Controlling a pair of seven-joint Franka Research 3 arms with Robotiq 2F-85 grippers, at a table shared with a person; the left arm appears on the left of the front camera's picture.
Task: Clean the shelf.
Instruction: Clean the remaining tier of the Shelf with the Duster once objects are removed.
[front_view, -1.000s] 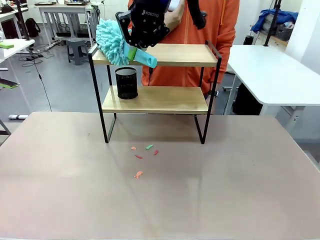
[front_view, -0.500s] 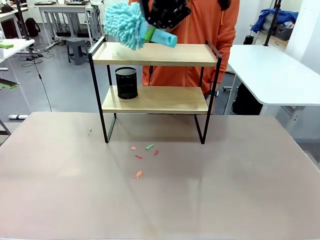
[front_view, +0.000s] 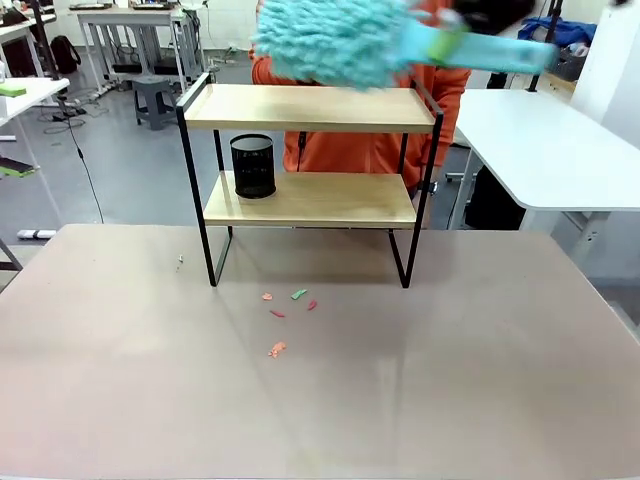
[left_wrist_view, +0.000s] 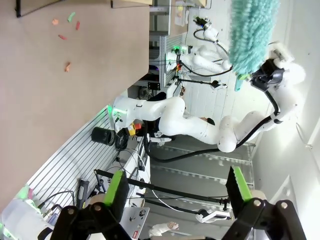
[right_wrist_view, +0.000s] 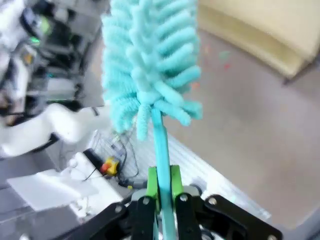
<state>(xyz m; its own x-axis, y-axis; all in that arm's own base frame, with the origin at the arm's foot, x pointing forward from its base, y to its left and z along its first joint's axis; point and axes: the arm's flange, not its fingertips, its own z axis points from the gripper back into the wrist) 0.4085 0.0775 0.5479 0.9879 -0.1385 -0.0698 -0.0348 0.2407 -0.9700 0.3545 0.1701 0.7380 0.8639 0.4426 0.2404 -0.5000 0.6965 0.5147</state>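
The table (front_view: 120, 380) lies well below the right gripper (right_wrist_view: 164, 182), and on it stands the shelf (front_view: 300, 108), behind the duster (front_view: 330, 40) that this gripper carries. The shelf is upright on its legs with both boards level. Its long axis runs side to side across the front view, and its open front faces the robot. A person (front_view: 380, 150) stands just behind it.

The right gripper's green pads are clamped on the duster's teal handle (right_wrist_view: 161, 145), with the fluffy head out beyond the fingertips. Seen from the front, the duster lies nearly level and almost parallel to the boards. Its head is in front of the top board, and its handle runs off toward the robot's right. The head is motion-blurred, but it is clear of the wood.

My reading is that the step in hand is carrying the duster up and away from the shelf. The next move would call for moving the duster on to the right, away from the shelf, staying clear of the raised side rails.

The left gripper (left_wrist_view: 177, 192) is spread wide with nothing between its pads, far from the duster.

A cup (front_view: 253, 166) sits on the lower board, below and left of the head. The scraps (front_view: 277, 349) lie on the table in front, lower again.
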